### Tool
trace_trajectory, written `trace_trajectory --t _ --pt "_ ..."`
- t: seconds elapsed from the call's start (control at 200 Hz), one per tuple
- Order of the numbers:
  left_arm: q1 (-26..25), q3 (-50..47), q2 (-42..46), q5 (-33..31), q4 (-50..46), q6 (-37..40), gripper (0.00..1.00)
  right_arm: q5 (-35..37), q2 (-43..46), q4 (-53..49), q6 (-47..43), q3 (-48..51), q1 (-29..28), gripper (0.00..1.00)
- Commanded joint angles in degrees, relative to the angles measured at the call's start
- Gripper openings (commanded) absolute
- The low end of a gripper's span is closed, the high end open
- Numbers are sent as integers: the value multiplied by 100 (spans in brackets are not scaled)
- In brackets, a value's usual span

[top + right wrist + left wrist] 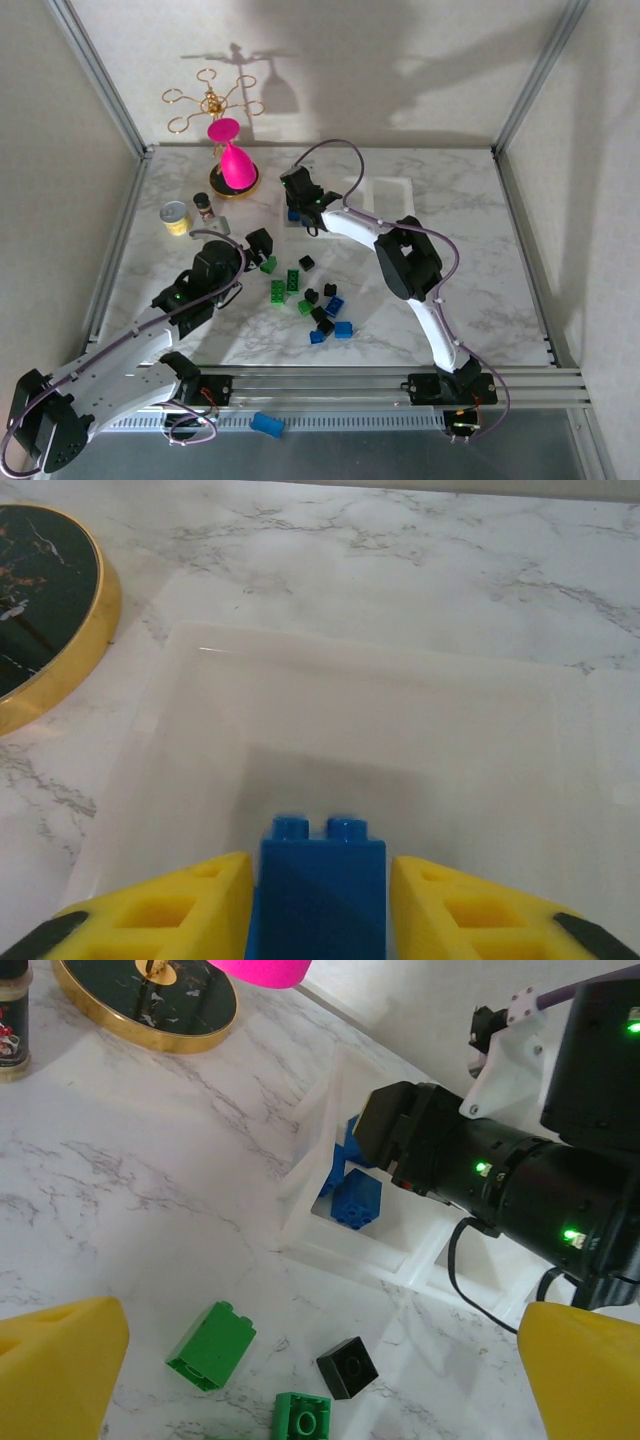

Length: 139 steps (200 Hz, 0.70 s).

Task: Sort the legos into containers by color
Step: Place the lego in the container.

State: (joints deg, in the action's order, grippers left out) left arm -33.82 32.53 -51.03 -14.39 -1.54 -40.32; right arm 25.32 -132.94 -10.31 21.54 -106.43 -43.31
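Far left: yellow tin [175, 217] and small bottle [204, 206] are sitting side by side near the table's left edge, well apart from the bricks. Pink goblet [232, 160] is hanging upside down over a gold-rimmed base [234, 185], and that base is sitting just beside the tray's left corner, close to where the right arm is working.

Left gripper [320, 1340] is hovering over the marble with jaws spread wide, grasping nothing. Below it: green lego [212, 1345] lying on its side, black lego [348, 1367] next to it, second green lego [303, 1418] underside-up. Larger blue block [266, 424] is lying on the near rail between the arm bases.

Loose legos [318, 305] are lying scattered mid-table in front of the tray [395, 185] — green, black and blue mixed, a few touching.

Right gripper [320, 880] is hanging over the tray's leftmost compartment, opening around a blue lego [322, 900], pads loose at both flanks, studs pointing away from the wrist. Second blue lego [357, 1200] is lying in that same compartment. In the left wrist view, the right arm's black body [520, 1190] is crossing over the tray, covering part of the neighbouring compartment.
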Motion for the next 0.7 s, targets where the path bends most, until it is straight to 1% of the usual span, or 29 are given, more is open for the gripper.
trace_trajectory --t 0.0,0.075,0.155,0.32,0.456,0.691 --pt "69 34 88 -124 32 61 100 176 -100 -60 -137 -191 22 44" --pt "69 35 79 -119 40 61 100 175 -75 -57 -147 -193 17 46" --pt "77 47 84 -91 55 57 100 184 -3 -81 -126 -211 24 47" --pt "78 138 106 -73 -6 90 99 -197 444 -15 -119 -127 -9 50" --pt "78 217 127 -3 -67 85 100 -619 963 207 -107 239 -41 53" --pt "69 218 217 171 -94 112 100 -1110 1994 479 -78 1145 -46 60"
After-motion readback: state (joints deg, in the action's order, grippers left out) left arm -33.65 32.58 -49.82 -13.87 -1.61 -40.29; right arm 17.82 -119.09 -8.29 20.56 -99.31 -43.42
